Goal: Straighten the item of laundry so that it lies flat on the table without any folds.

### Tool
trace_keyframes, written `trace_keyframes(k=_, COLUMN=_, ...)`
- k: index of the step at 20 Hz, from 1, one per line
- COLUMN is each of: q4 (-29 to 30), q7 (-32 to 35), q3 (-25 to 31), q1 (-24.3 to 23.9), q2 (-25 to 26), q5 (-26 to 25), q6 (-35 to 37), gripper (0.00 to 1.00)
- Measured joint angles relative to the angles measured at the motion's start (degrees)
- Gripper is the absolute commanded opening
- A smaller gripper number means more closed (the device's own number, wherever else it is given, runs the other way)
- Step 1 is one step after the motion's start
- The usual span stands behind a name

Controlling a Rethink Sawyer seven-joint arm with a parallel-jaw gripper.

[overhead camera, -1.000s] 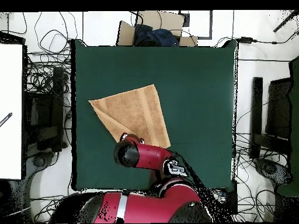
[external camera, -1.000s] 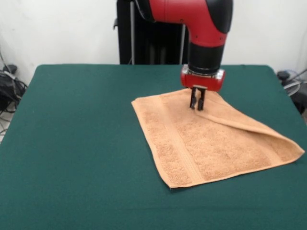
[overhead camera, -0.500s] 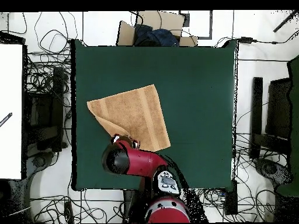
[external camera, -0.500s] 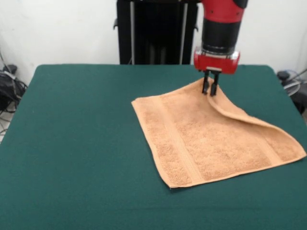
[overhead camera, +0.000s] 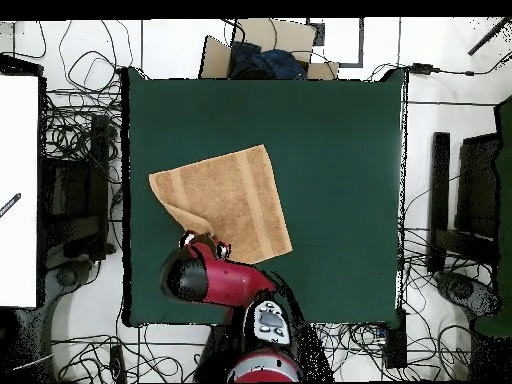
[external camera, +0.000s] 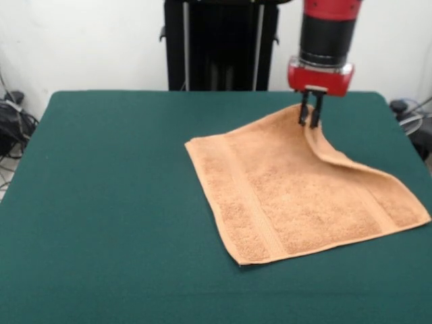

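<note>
dark green felt covers the table point(external camera: 108, 202), which fills most of the front view beneath a white wall and the black pedestal point(external camera: 219, 44). the towel point(external camera: 290, 196), light orange-tan terry cloth, lies right of the table's centre in this view, turned so that one corner points toward the camera and another toward the right edge. a woven border band runs along its left side, and a second, fainter band shows near the right-hand corner. most of the cloth lies flat; the far corner is raised off the felt, and from it a fold ridge runs down the far right edge toward the right-hand corner.

the red and black arm point(external camera: 327, 34) descends from the top of the frame. the gripper point(external camera: 310, 116) has its two dark fingers point(external camera: 304, 113) drawn close together on the lifted far corner of the towel, so the cloth appears to be pinched between them, though the contact itself is small in the frame.

seen from overhead, the towel point(overhead camera: 230, 195) sits in the left half of the table point(overhead camera: 340, 180), with the folded edge on the side nearest the robot's base. the arm point(overhead camera: 215, 280) covers the corner under the gripper, whose fingers are hidden in this view. cables point(overhead camera: 75, 150) and equipment lie around the table.
</note>
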Motion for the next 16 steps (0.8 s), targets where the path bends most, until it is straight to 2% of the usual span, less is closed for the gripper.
trace_keyframes(k=5, q4=0.55, q7=0.0, q3=-0.5, q1=5.26, q2=-1.05, q5=3.93, q6=0.01, gripper=0.0)
trace_keyframes(k=11, q4=1.53, q7=0.0, q3=-0.5, q1=6.57, q2=-1.55, q5=5.7, q6=0.01, gripper=0.0)
trace_keyframes(k=12, q4=2.18, q7=0.0, q3=-0.45, q1=6.54, q2=-2.09, q5=6.26, q6=0.01, gripper=1.0)
trace_keyframes(k=16, q4=2.84, q7=0.0, q3=-0.46, q1=6.6, q2=-2.48, q5=6.97, q6=0.01, gripper=1.0)
